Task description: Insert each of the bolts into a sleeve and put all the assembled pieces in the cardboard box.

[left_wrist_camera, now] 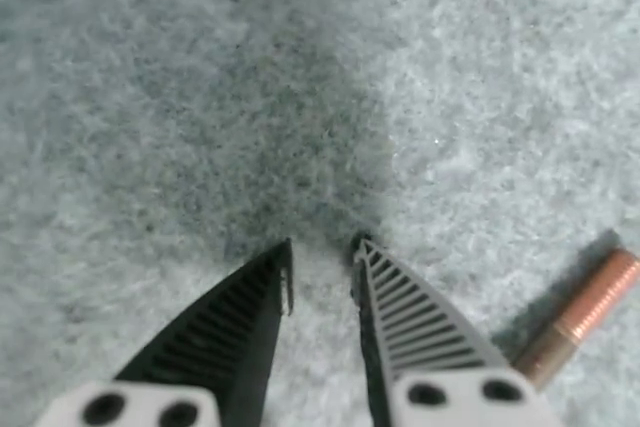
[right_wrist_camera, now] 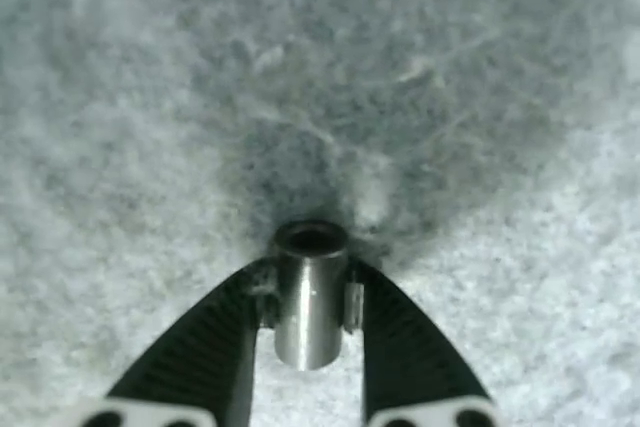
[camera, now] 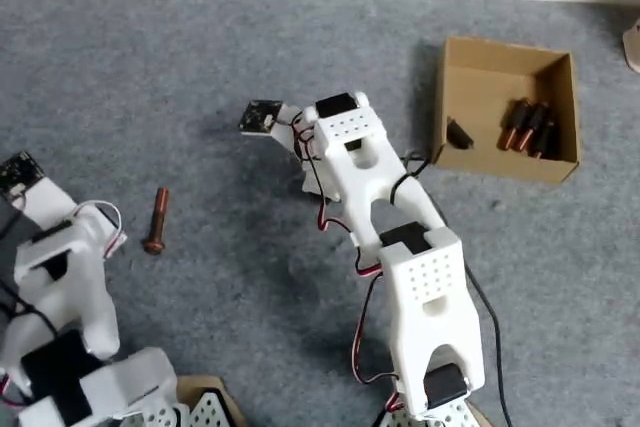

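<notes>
Right wrist view: right gripper clamps sleeve (bore end showing). Left gripper narrowly parted, empty, bolt just beside. Cardboard box near table far-right corner.

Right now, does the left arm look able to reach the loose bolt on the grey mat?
Probably yes: the bolt lies alone on the mat close beside the open left gripper, and nothing stands between them.

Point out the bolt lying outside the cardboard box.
The lone copper bolt on the grey carpet, near the left gripper. The other pieces lie together inside the cardboard box.
</notes>
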You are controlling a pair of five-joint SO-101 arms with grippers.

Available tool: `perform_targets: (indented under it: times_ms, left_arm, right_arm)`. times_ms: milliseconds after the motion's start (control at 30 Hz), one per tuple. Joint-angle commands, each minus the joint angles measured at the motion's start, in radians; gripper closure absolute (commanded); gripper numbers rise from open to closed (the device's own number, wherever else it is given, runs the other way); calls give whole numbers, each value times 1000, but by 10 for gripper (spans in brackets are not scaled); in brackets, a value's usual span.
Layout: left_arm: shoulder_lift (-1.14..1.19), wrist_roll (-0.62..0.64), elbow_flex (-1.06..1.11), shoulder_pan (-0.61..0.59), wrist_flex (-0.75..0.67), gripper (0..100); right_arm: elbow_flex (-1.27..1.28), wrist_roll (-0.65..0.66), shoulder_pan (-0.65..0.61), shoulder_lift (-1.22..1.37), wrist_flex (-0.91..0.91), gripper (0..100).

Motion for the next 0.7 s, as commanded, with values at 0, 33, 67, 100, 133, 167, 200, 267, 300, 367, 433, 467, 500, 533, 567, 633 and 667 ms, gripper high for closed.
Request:
perform_targets:
  times_ms: [0, 33, 67, 100, 133, 167, 200, 267, 300, 367, 433, 467, 500, 533, 567, 633, 667]
  left_arm:
    - [4, -8, -180, 30, 206, 887]
    - [4, -8, -219, 30, 245, 887]
    - [4, -9, -252, 31, 279, 887]
    - [4, -11, -283, 33, 305, 886]
    - [4, -21, -309, 42, 328, 877]
    - [4, -41, -331, 58, 348, 857]
    - [4, -54, -349, 74, 370, 829]
    - [4, -58, -378, 122, 422, 764]
    - [4, -58, -394, 147, 451, 737]
    - [5, -61, -418, 199, 505, 720]
    - [5, -91, -440, 243, 546, 735]
    - [5, -100, -447, 262, 563, 749]
    - [5, -103, -452, 278, 575, 768]
    - [5, -103, -458, 289, 583, 787]
    - [5, -101, -461, 298, 592, 806]
    - [4, -101, -461, 305, 601, 835]
    - [4, -101, -460, 308, 601, 841]
  right_arm:
    - [38, -15, -15, 15, 8, 992]
    - [38, -15, -15, 15, 8, 992]
    - [41, -15, -15, 16, 8, 992]
    - [58, -15, -15, 15, 5, 992]
    - [73, -15, -15, 13, -10, 992]
    - [91, -15, -15, 7, -30, 992]
    - [97, -15, -15, 5, -38, 992]
    - [105, -15, -12, 5, -42, 992]
    - [107, -15, -10, 5, -42, 992]
    - [108, -15, -10, 5, -42, 992]
    - [111, -17, -8, 4, -44, 992]
    - [111, -17, -8, 4, -44, 992]
    - [111, -26, -7, 4, -45, 992]
    - [111, -40, -1, 4, -48, 992]
    - [111, -46, 2, 4, -48, 992]
    - [111, -48, 5, 4, -50, 992]
    - [111, -49, 7, 4, -50, 992]
